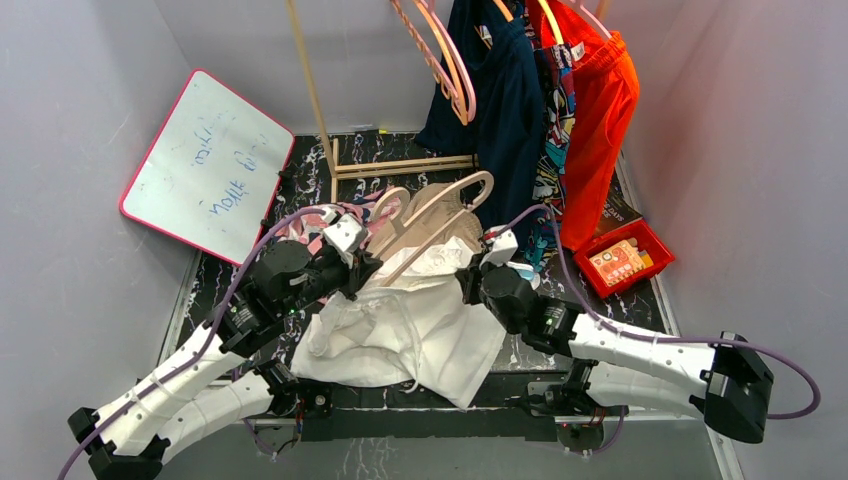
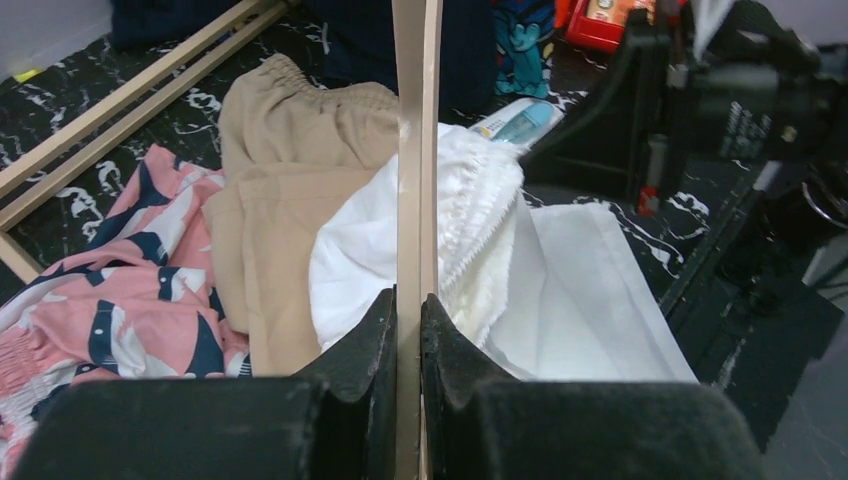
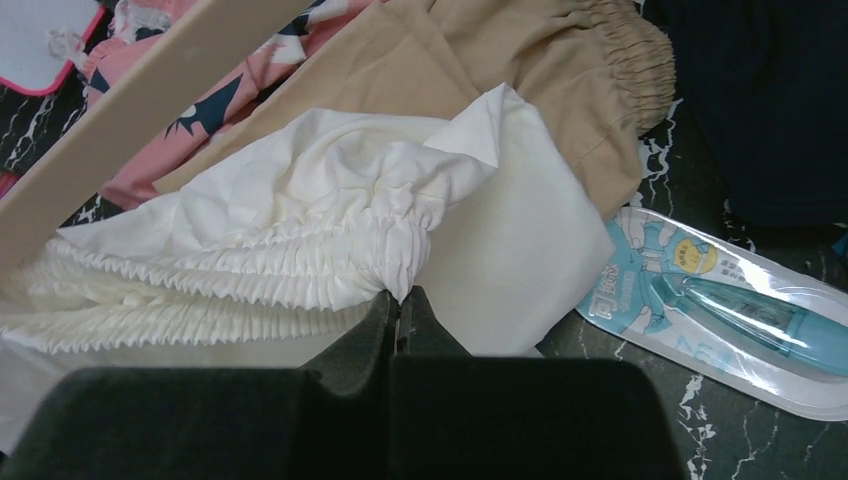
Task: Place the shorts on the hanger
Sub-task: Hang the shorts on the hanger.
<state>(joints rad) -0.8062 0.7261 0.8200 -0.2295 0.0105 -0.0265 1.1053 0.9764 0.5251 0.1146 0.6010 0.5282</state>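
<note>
White shorts point(image 1: 400, 335) lie crumpled at the middle of the bench point(image 1: 400, 148), a black surface veined with white. Their gathered waistband is bunched up at the 12 o'clock end. My right pincer point(image 3: 400, 305) is closed on a fold of that waistband, coming in from 3 o'clock. The pale hanger point(image 1: 440, 215) lies slanted just past the waistband, its small hook toward 12 o'clock. My left pincer point(image 2: 408, 300) is clamped on one of its arms from 9 o'clock, and the white cloth is touching that arm.

Tan shorts point(image 2: 290, 200) lie under the hanger, and a pink navy-patterned garment point(image 2: 120, 270) lies beside them at 10 o'clock. A blister-packed teal item point(image 3: 700, 300) rests on the bench at 2 o'clock, near the waistband. Farther out at 3 o'clock is a red tray point(image 1: 625, 262).

At 12 o'clock a wooden rack point(image 1: 312, 90) carries pink hangers point(image 1: 450, 60), a navy garment point(image 1: 500, 100) and an orange one point(image 1: 600, 110). At 10 o'clock a pink-rimmed whiteboard point(image 1: 205, 165) leans on the grey wall point(image 1: 70, 120); grey walls enclose the bench on three sides.
</note>
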